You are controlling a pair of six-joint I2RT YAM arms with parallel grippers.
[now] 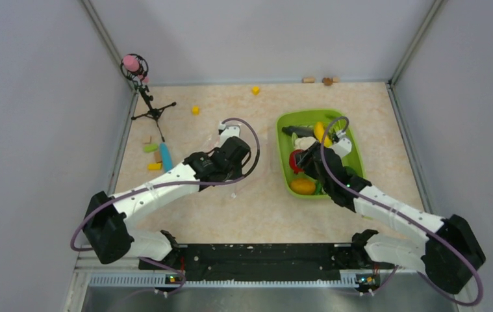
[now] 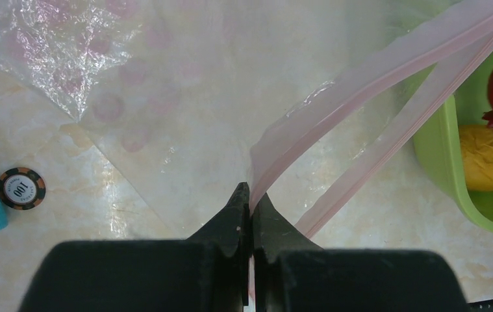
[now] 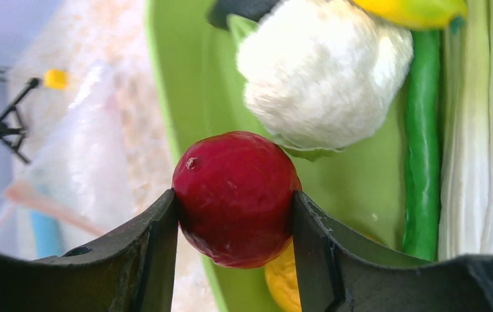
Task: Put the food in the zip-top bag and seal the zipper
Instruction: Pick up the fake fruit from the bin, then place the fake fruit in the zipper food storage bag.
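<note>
Holding the red pomegranate [image 3: 234, 188] is the right gripper [image 3: 232, 214], whose jaws stand about half open, one pressed to each flank of the fruit. It sits over the left part of the lime-green tray [image 2: 435, 156], just in front of the white cauliflower [image 3: 325, 71]. We see the left gripper [image 2: 251, 195] with its jaws pinched tight on one lip of the zipper [image 2: 360, 75], at the strip's near end.

From that pinch the two pink strips run away toward the tray and spread apart. We judge the zip-top bag [image 2: 185, 97] to have its mouth parted, with the opening just beside the tray's wall. The rest of the bag lies flat and crinkled on the worktop [image 1: 263, 208], left of the tray.

So the move turns on one relation: the mouth lies to the left of the pomegranate, and the zipper's long axis points roughly at the tray. We reckon the right arm is the nearer one. It should carry the fruit leftward and in between the strips, not over the raised lip. The gap looks shallow to us, so a snag on the upper strip is the risk.
</note>
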